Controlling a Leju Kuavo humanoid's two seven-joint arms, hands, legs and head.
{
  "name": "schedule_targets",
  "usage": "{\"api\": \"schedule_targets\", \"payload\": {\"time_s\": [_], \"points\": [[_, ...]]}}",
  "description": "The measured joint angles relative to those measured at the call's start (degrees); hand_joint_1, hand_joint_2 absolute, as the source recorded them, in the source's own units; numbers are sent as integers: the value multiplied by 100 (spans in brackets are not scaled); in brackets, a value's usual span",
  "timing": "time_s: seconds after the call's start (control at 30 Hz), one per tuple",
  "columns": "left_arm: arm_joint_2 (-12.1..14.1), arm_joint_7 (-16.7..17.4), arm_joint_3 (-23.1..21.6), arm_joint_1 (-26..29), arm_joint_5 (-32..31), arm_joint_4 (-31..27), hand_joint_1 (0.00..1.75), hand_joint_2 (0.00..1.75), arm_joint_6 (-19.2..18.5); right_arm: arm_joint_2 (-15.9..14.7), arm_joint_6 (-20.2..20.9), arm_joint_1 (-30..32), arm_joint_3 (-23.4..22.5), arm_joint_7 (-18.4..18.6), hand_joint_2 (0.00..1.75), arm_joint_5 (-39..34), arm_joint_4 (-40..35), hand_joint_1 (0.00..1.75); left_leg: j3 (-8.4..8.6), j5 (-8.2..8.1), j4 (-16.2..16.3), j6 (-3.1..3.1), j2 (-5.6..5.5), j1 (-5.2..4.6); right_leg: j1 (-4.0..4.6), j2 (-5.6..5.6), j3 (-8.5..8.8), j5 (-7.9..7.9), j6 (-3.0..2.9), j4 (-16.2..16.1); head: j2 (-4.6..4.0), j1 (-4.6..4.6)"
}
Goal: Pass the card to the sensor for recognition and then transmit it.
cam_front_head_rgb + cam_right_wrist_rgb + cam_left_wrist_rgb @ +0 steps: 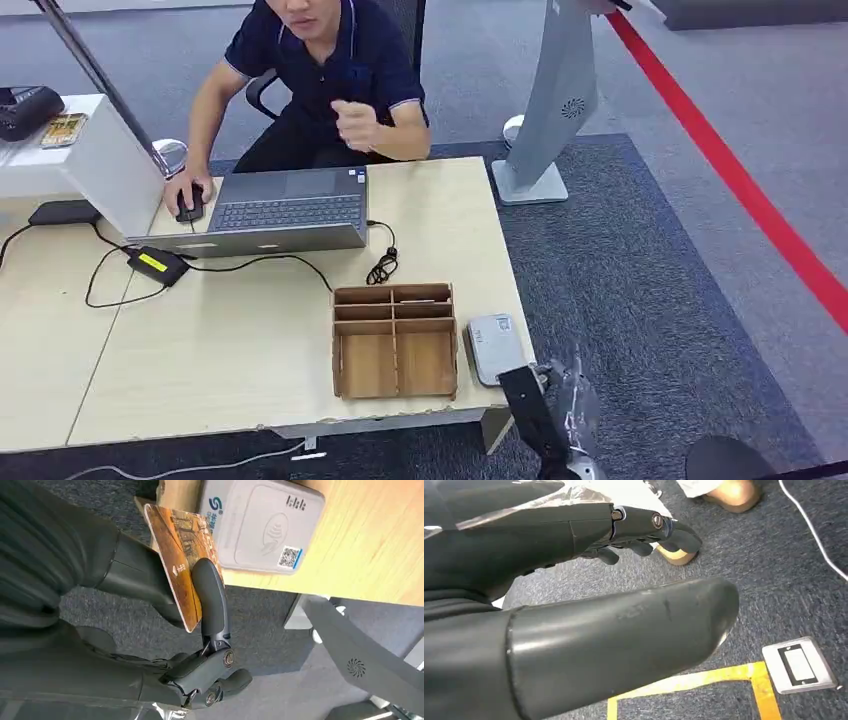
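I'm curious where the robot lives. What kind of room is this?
Probably an office or a test room. A person works at a laptop on a wooden desk standing on grey carpet, and a card reader sits by the desk's edge.

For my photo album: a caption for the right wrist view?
Right hand holds an orange card near the white sensor.

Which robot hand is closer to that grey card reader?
Right. The right hand holds the card just off the table edge beside the reader; the left hand hangs over the carpet.
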Motion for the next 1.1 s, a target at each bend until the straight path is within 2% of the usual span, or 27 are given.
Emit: {"api": "schedule_targets", "payload": {"time_s": [0.57, 0.77, 1.0, 1.1], "points": [[0, -33, 15, 6, -236, -37, 0, 0, 0, 57, 0, -112, 2, 2, 175, 111, 267, 175, 0, 0, 0, 0, 0, 0, 0, 0, 1, 0, 0, 1, 0, 0], [-2, -70, 37, 7, -282, -37, 0, 0, 0, 107, -2, -209, 2, -81, 175, 363, 249, 175, 0, 0, 0, 0, 0, 0, 0, 0, 1, 0, 0, 2, 0, 0], [-6, -94, 37, 6, -278, -37, 0, 0, 0, 271, -2, -478, 11, -151, 175, 841, -251, 175, 0, 1, 0, 0, 0, 0, 0, 0, 2, 1, 0, 3, 0, 0], [-7, -103, 37, 5, -277, -37, 0, 0, 0, 273, -4, -699, 109, 65, 175, 839, -483, 175, 1, 1, 0, 0, 0, 0, 0, 0, 2, 1, 0, 3, 0, 0]]}}
